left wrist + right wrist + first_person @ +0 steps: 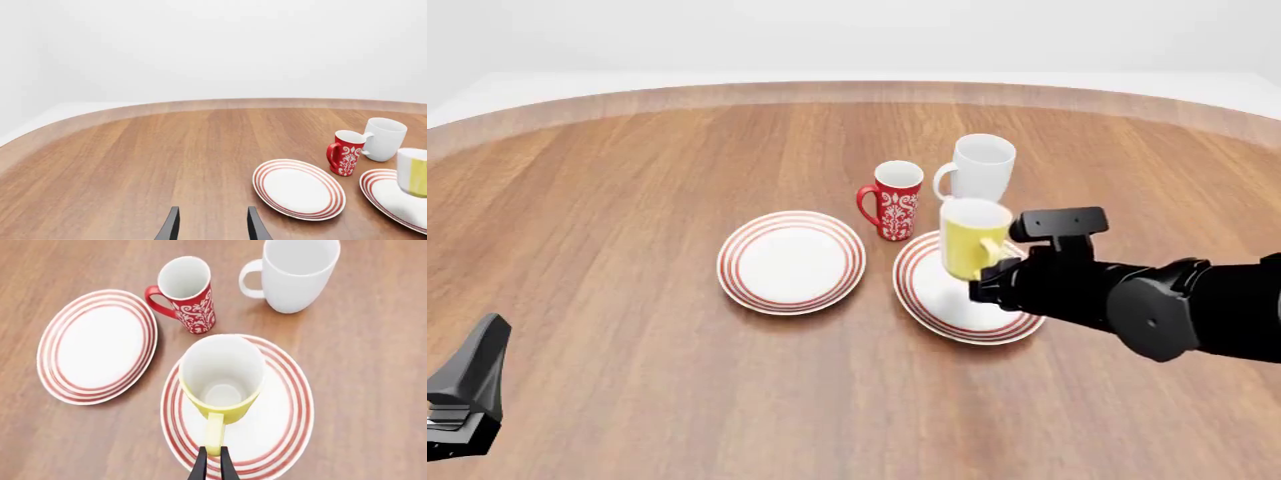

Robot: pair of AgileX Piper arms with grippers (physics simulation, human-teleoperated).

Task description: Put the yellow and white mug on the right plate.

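At lower centre of the right wrist view, the right gripper [213, 465] pinches the handle of the yellow and white mug [221, 378] between its closed fingertips. The mug extends away from the fingertips, upright, its mouth open to the camera: yellow outside and handle, white inside. It is over the right plate [283, 415], a white plate with red concentric rings; whether the mug touches it cannot be told. In the front view, the mug [972, 238] appears at centre right. At the lower edge of the left wrist view, the left gripper [211, 227] is spread and holds nothing.
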